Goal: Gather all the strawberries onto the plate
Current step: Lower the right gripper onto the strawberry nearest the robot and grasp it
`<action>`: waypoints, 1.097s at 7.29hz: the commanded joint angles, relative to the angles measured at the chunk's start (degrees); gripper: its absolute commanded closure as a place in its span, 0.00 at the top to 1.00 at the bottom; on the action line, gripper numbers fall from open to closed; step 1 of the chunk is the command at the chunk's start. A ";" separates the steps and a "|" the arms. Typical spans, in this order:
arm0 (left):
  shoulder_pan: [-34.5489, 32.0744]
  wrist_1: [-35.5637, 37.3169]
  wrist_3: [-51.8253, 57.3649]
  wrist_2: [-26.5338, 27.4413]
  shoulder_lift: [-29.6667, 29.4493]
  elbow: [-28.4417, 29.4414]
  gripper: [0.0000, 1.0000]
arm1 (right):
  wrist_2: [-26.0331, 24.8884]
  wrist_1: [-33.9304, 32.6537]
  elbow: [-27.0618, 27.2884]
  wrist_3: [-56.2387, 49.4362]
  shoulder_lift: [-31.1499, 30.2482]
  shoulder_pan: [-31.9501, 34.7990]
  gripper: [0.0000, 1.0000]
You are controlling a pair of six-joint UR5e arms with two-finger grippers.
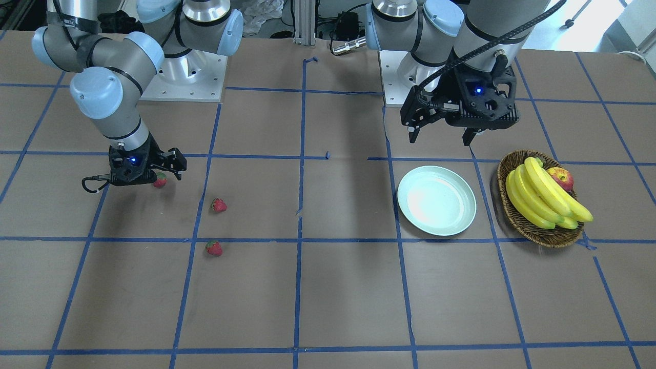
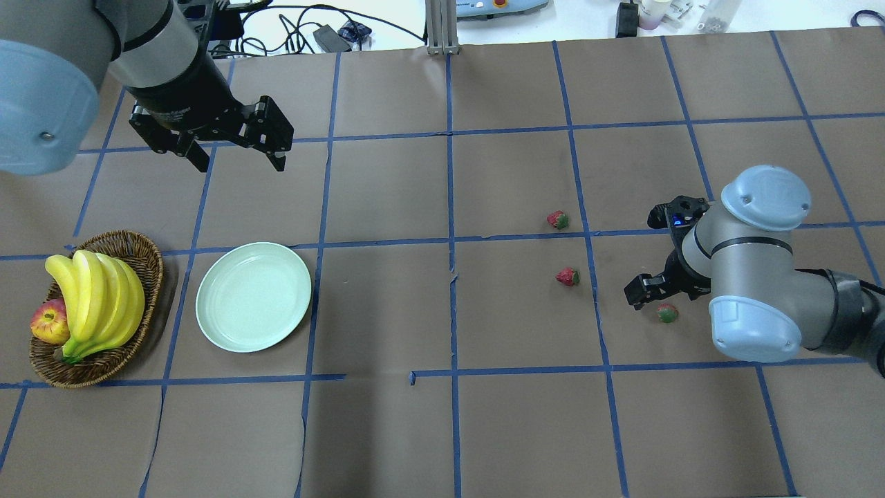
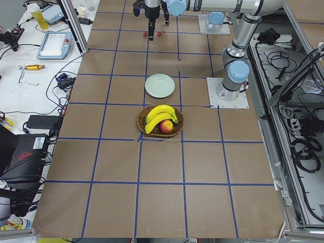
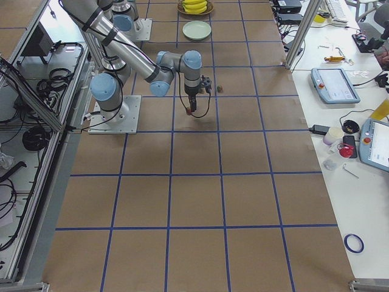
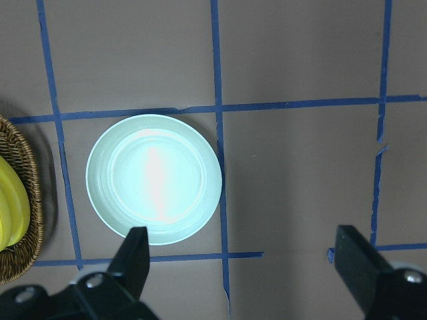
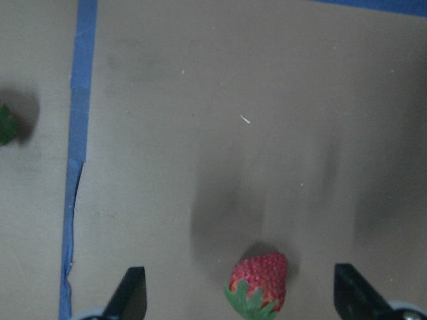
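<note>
Three red strawberries lie on the brown table. One strawberry [image 1: 160, 179] [image 2: 668, 312] sits under my right gripper [image 1: 163, 171] [image 2: 657, 301], which is open and low over it. In the right wrist view this strawberry [image 6: 260, 280] lies between the open fingertips [image 6: 133, 293], on the table. The other two strawberries [image 1: 219, 205] [image 1: 213, 248] [image 2: 567, 277] [image 2: 558, 220] lie apart nearby. The mint-green plate [image 1: 436, 201] [image 2: 253, 296] [image 5: 153, 179] is empty. My left gripper [image 1: 441, 136] [image 2: 240, 160] [image 5: 247, 267] is open and empty, hovering beside the plate.
A brown wicker basket [image 1: 543, 233] [image 2: 148, 277] with bananas [image 1: 543, 197] and an apple [image 1: 561, 178] stands beside the plate, on the side away from the strawberries. Blue tape lines grid the table. The arm bases stand at the robot's edge of the table.
</note>
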 commanded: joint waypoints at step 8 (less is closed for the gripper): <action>-0.05 0.00 0.00 -0.09 -0.03 -0.35 1.00 | -1.87 -4.88 0.76 -0.41 1.53 -0.37 0.20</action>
